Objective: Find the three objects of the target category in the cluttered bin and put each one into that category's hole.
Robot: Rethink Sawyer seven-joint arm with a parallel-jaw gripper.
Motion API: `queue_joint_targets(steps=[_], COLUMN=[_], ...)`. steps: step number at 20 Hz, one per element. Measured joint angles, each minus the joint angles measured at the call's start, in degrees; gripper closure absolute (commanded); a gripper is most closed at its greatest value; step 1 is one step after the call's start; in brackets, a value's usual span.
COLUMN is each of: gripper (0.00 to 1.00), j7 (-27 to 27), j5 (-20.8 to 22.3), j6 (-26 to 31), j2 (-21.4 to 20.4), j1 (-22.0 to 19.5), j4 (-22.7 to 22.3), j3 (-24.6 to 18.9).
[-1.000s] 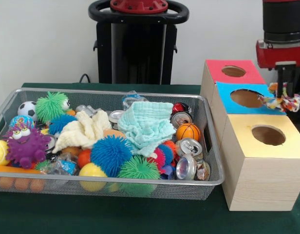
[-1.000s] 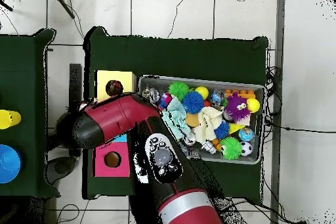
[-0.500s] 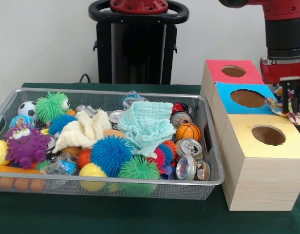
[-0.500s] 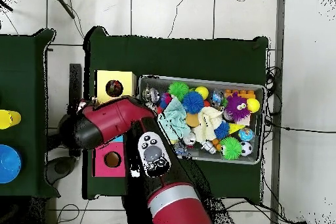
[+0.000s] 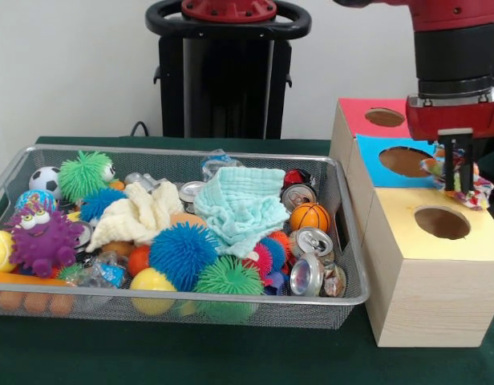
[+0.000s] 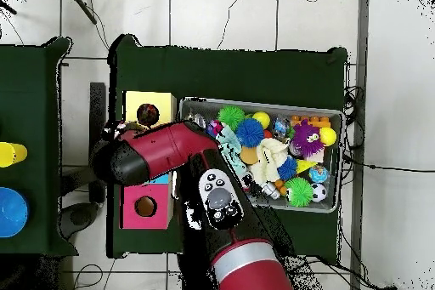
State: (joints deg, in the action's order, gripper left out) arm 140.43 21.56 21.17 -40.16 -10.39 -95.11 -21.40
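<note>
Silver wire-mesh bin (image 5: 347,233) with a rounded metal rim fills the left and centre of the front view, crowded with spiky rubber balls (image 5: 183,255), crushed drink cans (image 5: 308,274), a mint cloth (image 5: 240,204) and a pale yellow cloth (image 5: 139,213). No further knotted bundle shows among the clutter; any others may lie buried.

At the right of the frame stand three pale wooden boxes in a row running away from the camera: a red-topped box (image 5: 367,119) farthest, a blue-topped box (image 5: 369,160) in the middle, and a yellow-topped box (image 5: 427,281) nearest, each with a round cut-out. The yellow box's hole (image 5: 442,222) is open and unobstructed.

Descending from the upper right is the red and black arm (image 5: 455,56). Its gripper (image 5: 458,170) is closed on a knotted fabric bundle (image 5: 475,191), white with red, blue and yellow patches, which hangs just above the far edge of the yellow top, behind the hole rather than over it.

To drop cleanly, the gripper likely needs to come toward the camera until the bundle centres over the round cut-out, then lower a little before letting go, since loose fabric tails could catch on the rim.
</note>
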Motion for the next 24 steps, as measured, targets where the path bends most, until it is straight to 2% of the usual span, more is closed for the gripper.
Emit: queue_joint_targets(steps=[8, 14, 24], gripper=[1.0, 1.0, 1.0], j7=[0.0, 0.0, 0.0], j5=[-2.4, -2.8, -2.7], j6=[4.3, 6.5, 6.5], j2=[-2.0, -3.2, -2.4], j1=[-2.3, -2.5, 0.7], j4=[0.0, 0.2, 3.1], j3=[0.0, 0.0, 1.5])
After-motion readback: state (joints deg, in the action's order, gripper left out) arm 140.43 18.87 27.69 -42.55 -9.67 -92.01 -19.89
